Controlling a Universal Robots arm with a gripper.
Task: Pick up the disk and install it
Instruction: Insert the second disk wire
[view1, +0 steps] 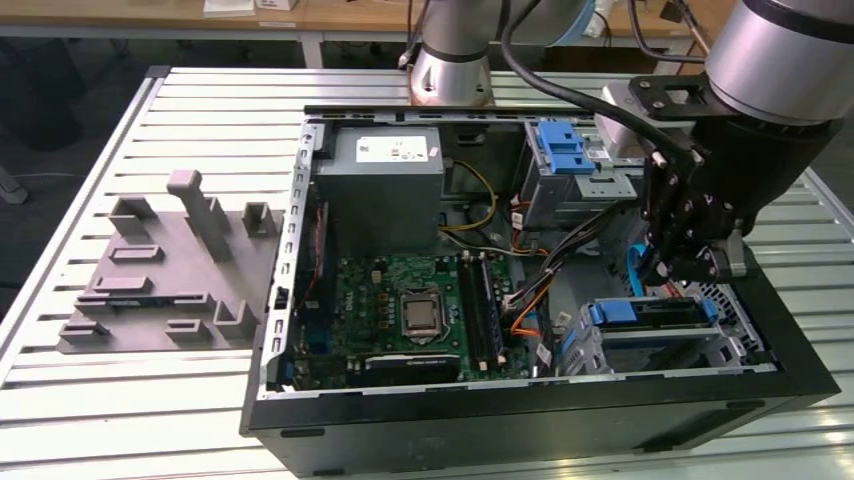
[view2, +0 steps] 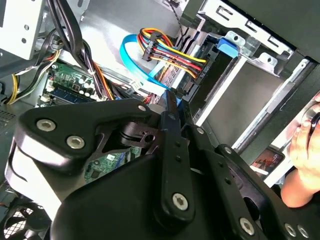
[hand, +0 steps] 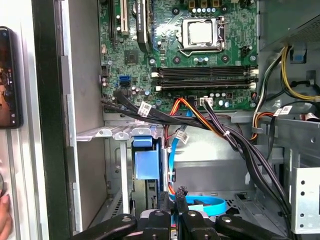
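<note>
An open black desktop computer case lies on its side on the slatted white metal worktop. Inside it sit a green motherboard with a processor in its socket, a grey metal power supply box bearing a small white sticker, and bundles of black, orange and yellow cables. In the corner of the case at the exterior view's right, a silver metal drive cage holds the disk, a flat drive in a blue plastic carrier frame, seated in its bay; in both wrist views the blue carrier end shows in the cage slot. A second blue latch on a ribbed silver cage stands further back. The black hand hangs just above the disk's cage, near but apart from the carrier. Its fingers stand close together over a blue flat cable; whether they clamp anything cannot be told. A grey moulded fixture rests on the worktop beside the case.
</note>
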